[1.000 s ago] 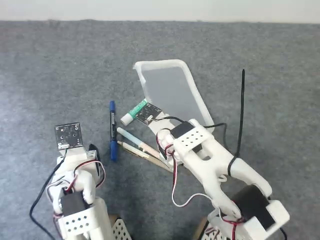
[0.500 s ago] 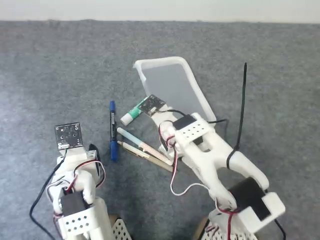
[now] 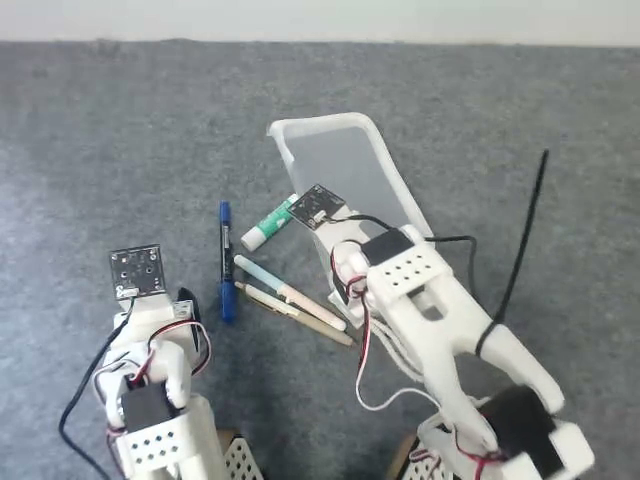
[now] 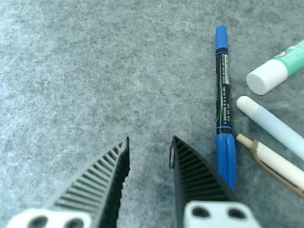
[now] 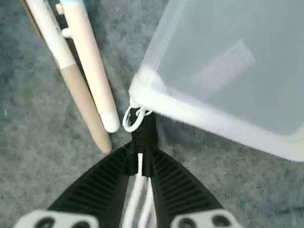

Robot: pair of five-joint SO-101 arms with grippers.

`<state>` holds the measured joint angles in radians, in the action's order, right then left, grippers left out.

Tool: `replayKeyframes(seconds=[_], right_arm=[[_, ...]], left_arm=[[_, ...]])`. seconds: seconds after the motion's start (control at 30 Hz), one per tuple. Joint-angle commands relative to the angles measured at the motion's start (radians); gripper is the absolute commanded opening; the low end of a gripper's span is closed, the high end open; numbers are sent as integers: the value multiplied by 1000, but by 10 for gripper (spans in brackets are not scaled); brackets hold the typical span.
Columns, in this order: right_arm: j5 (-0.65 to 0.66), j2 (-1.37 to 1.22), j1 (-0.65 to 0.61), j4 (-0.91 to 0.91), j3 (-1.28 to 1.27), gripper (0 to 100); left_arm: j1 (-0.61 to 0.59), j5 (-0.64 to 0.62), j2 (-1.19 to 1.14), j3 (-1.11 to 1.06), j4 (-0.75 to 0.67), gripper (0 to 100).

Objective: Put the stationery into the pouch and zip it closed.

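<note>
The translucent white pouch [image 3: 340, 175] lies flat in the middle of the table. Its near corner [image 5: 142, 90] carries a zipper pull [image 5: 141, 135] with a white cord, and my right gripper [image 5: 141, 152] is shut on that pull. A green and white glue stick [image 3: 268, 225], a blue marker [image 3: 226, 262], a light blue pen [image 3: 285, 290] and a beige pen [image 3: 300, 312] lie on the carpet left of the pouch. My left gripper [image 4: 149, 142] hovers open over bare carpet, just beside the blue marker [image 4: 223, 95].
Grey carpet covers the whole table. The right arm [image 3: 420, 290] lies over the pouch's near end, with its black cable [image 3: 520, 250] arching to the right. Open carpet lies at the far left and far right.
The right arm has risen a little and its gripper has shut, still at the pouch's near corner. The left arm and the stationery have not moved.
</note>
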<state>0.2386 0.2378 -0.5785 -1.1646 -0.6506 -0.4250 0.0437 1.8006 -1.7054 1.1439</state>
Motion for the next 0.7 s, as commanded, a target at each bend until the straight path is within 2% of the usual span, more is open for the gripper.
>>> replayKeyframes(seconds=[0.0,0.07,0.17,0.23,0.43,0.67], right_arm=[[12,88,12,-31,3,6],[12,102,7,-33,-2,32],[11,111,4,-53,-21,151],[11,105,4,-42,-38,194],[11,105,-27,51,-94,147],[11,74,-54,128,-127,146]], left_arm=[[-3,8,18,21,-23,134],[-3,8,18,21,-23,134],[-3,8,18,21,-23,134],[-3,8,18,21,-23,134],[-3,8,18,21,-23,134],[-3,8,18,21,-23,134]])
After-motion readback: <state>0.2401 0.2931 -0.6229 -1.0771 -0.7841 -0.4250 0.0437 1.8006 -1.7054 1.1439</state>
